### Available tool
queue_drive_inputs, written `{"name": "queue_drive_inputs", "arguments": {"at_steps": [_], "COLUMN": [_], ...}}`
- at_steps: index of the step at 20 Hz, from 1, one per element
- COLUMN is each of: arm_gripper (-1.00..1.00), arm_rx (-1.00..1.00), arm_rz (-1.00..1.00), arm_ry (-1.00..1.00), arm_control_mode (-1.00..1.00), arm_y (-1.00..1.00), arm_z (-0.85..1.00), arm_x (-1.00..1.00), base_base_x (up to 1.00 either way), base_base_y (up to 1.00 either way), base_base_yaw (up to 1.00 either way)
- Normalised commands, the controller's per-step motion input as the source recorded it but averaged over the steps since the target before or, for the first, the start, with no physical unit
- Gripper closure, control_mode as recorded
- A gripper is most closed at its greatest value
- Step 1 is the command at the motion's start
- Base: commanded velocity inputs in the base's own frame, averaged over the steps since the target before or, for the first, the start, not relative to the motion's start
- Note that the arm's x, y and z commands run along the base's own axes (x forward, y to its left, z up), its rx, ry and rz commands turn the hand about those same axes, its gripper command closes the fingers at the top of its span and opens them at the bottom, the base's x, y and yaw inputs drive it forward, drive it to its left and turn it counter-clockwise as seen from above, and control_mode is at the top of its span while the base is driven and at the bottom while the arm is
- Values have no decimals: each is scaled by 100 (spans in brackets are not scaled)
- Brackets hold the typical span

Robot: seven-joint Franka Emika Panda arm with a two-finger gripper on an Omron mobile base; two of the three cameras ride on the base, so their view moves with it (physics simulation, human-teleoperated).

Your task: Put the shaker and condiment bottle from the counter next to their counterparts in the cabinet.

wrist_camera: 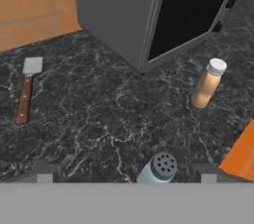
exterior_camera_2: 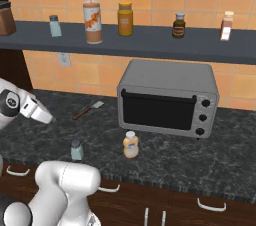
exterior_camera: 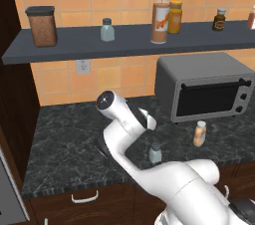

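On the black marbled counter (exterior_camera: pixel 64 139) stands the small pale shaker (exterior_camera: pixel 155 153) (exterior_camera_2: pixel 76 150) near the front edge. The peach-orange condiment bottle (exterior_camera: pixel 199 133) (exterior_camera_2: pixel 130 145) stands to its right, before the toaster oven. In the hand view my gripper (wrist_camera: pixel 125 174) is open, its fingertips (wrist_camera: pixel 206 172) wide apart. The shaker (wrist_camera: pixel 158 168) sits low between them, nearer the right tip, untouched, with the condiment bottle (wrist_camera: pixel 207 84) beyond it. Up on the cabinet shelf (exterior_camera: pixel 74 45) stand the counterparts: a matching shaker (exterior_camera: pixel 106 30) (exterior_camera_2: pixel 55 26) and a mustard-yellow bottle (exterior_camera: pixel 175 17) (exterior_camera_2: pixel 125 19).
A grey toaster oven (exterior_camera: pixel 204 87) (exterior_camera_2: pixel 167 97) stands at the back right of the counter. A wooden-handled spatula (exterior_camera_2: pixel 89 110) (wrist_camera: pixel 26 91) lies to its left. The shelf also holds a brown canister (exterior_camera: pixel 42 26), a tall pourer bottle (exterior_camera: pixel 160 15) and a dark jar (exterior_camera: pixel 218 20).
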Motion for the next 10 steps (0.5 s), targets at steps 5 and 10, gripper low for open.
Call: {"name": "queue_drive_inputs", "arguments": {"at_steps": [5, 10], "arm_gripper": [-100, -100], "arm_rx": [1, 1], "arm_rz": [-4, -22], "arm_ry": [-19, 2], "arm_control_mode": [-100, -100], "arm_y": [23, 35], "arm_z": [-28, -5], "arm_x": [-7, -6], "base_base_x": [0, 0], "base_base_y": [0, 0], "base_base_yaw": [0, 0]}}
